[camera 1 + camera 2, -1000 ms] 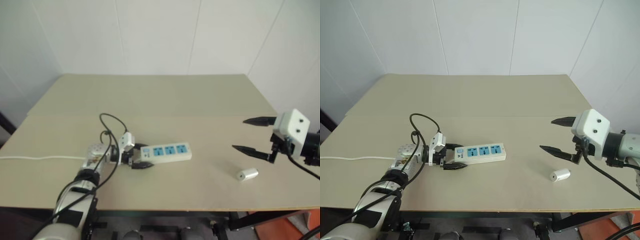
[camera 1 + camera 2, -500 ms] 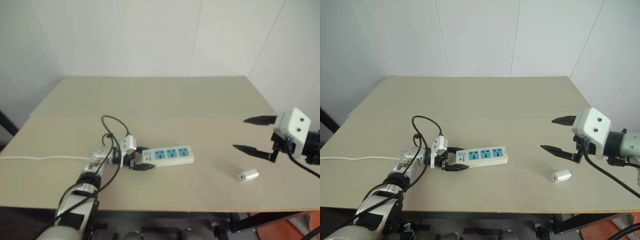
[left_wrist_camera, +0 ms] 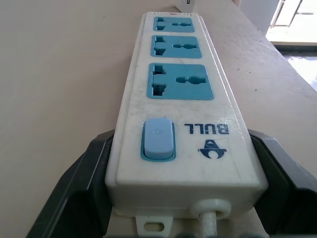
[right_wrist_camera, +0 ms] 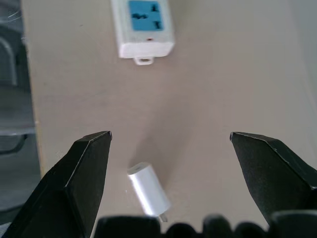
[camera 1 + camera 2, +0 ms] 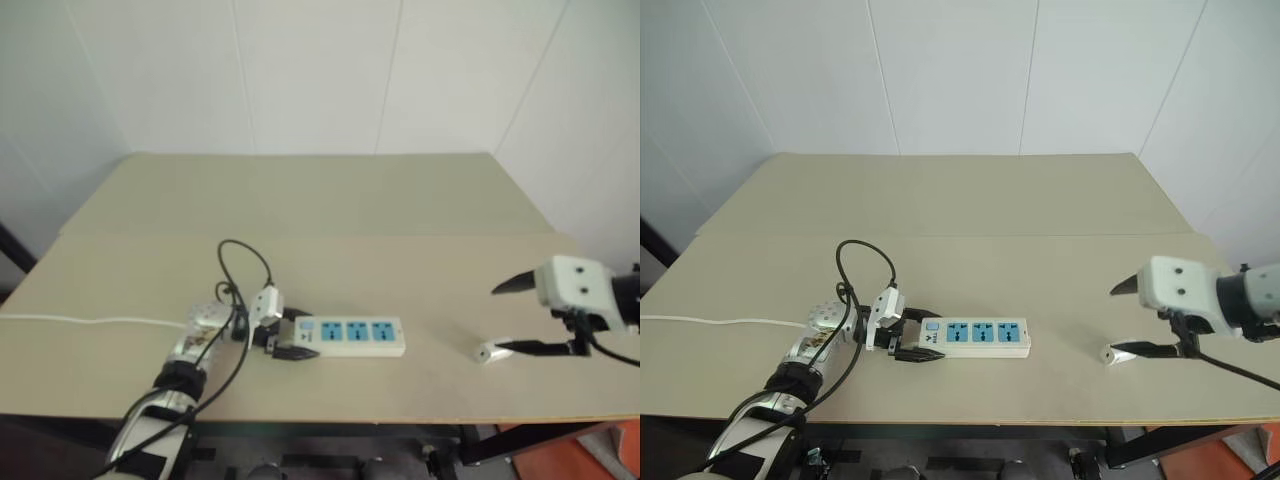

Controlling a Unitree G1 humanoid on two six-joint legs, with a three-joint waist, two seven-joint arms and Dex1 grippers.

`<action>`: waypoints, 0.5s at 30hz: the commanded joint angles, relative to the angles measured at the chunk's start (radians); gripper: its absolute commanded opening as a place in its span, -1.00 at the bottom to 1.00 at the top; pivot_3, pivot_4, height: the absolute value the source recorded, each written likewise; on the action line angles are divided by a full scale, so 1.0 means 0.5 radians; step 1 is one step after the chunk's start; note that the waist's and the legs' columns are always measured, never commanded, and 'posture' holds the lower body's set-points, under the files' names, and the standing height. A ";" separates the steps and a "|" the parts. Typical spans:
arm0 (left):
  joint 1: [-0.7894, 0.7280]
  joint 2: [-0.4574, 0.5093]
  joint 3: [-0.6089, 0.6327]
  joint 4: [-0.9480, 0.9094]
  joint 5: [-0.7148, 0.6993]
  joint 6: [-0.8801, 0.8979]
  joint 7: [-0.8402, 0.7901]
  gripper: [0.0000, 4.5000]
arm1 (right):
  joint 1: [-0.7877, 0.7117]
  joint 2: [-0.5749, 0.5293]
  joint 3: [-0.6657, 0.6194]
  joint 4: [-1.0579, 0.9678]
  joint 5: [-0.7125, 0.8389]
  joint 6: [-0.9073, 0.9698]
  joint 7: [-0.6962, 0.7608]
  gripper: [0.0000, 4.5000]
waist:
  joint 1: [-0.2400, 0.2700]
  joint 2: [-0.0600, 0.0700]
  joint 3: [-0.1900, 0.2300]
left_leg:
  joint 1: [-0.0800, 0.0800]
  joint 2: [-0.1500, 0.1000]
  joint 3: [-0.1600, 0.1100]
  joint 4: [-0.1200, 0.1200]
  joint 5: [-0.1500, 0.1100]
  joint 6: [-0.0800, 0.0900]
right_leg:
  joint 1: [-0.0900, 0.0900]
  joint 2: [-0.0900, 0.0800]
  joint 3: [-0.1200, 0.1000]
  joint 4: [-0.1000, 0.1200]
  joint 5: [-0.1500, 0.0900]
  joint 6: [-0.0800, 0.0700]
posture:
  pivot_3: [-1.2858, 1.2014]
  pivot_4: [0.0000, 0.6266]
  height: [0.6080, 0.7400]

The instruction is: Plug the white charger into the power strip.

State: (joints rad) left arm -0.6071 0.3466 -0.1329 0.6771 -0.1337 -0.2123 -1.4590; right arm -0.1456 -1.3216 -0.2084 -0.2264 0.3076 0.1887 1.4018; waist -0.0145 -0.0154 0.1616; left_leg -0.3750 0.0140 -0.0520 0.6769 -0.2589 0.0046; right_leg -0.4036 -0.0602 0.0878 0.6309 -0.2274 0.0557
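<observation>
The power strip (image 5: 976,338) is a long white bar with three blue sockets and a blue switch at its left end. It lies flat near the front of the table. The white charger (image 5: 1108,354), small and rounded, lies on its side well to the right of it.

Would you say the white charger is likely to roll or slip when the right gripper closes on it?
Probably. The white charger looks rounded and lies on its side, so it may roll. Its smooth shell could slip between the right gripper's open fingers. It looks small, likely light.
</observation>
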 commanded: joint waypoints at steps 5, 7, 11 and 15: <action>0.081 0.002 -0.115 -0.094 0.077 0.082 0.086 0.47 | -0.315 -0.001 0.455 0.174 -0.421 -0.258 0.061 1.00 | 0.002 0.001 0.000 | 0.001 0.000 0.000 0.000 0.000 0.000 | 0.000 0.000 0.000 0.000 0.000 0.000 | 0.03 -0.52 1.00; 0.083 0.004 -0.117 -0.100 0.072 0.087 0.093 0.47 | -0.409 0.044 0.577 0.211 -0.507 -0.270 0.076 1.00 | 0.002 0.001 0.000 | 0.001 0.000 0.000 0.000 0.000 0.000 | 0.000 0.000 0.000 -0.001 0.000 0.000 | 0.03 -0.52 1.00; 0.082 0.008 -0.124 -0.109 0.063 0.098 0.094 0.47 | -0.527 0.136 0.723 0.257 -0.620 -0.270 0.082 1.00 | 0.005 0.001 0.000 | 0.001 0.000 0.000 0.000 0.000 0.000 | 0.000 0.000 0.000 -0.001 0.000 0.000 | 0.03 -0.52 1.00; 0.078 0.013 -0.132 -0.119 0.057 0.118 0.082 0.47 | -0.561 0.183 0.815 0.304 -0.695 -0.301 0.109 1.00 | 0.007 0.001 0.000 | 0.001 0.000 0.000 0.000 0.000 0.000 | 0.000 -0.001 -0.001 -0.001 0.000 0.000 | 0.03 -0.52 1.00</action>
State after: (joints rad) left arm -0.5864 0.3552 -0.1567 0.6120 -0.1248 -0.1677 -1.4155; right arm -0.4092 -1.2286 0.1985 -0.0834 -0.0225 0.0571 1.4439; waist -0.0110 -0.0149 0.1614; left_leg -0.3747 0.0137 -0.0520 0.6769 -0.2589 0.0045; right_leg -0.4035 -0.0605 0.0876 0.6303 -0.2274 0.0557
